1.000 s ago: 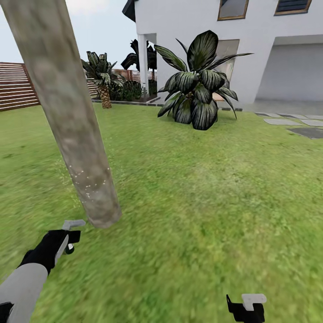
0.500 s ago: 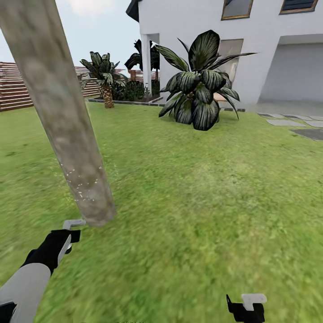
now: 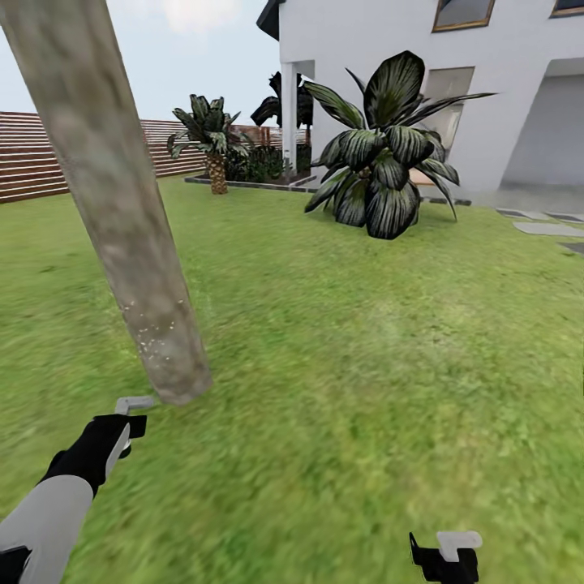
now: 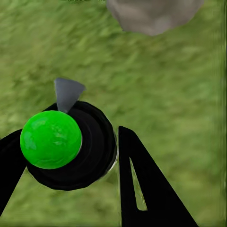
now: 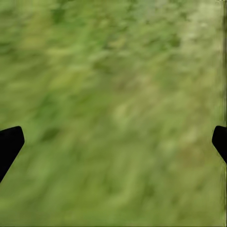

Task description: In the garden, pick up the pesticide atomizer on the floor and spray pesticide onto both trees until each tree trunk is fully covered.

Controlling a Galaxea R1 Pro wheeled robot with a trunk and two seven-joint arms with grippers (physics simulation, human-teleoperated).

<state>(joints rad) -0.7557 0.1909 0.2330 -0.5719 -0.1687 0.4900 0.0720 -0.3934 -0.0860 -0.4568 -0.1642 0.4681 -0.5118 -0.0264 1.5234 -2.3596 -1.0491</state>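
- One atomizer (image 4: 71, 146), clamped between your left gripper's (image 3: 126, 426) fingers (image 4: 151, 189); green ball top and black body sit low beside the tree trunk's (image 3: 130, 243) base on the lawn (image 3: 365, 365).
- Grey nozzle (image 4: 67, 92) points toward the trunk foot; pale specks show on the lower bark.
- Right gripper (image 5: 113, 142) hangs over the grass, jaws wide apart, nothing in them.
- Probably light, rigid plastic; the round body looks slippery, so grip across its widest part.
- Only the lower bark looks speckled, so much of the trunk likely needs spray; a small palm is visible by the fence.
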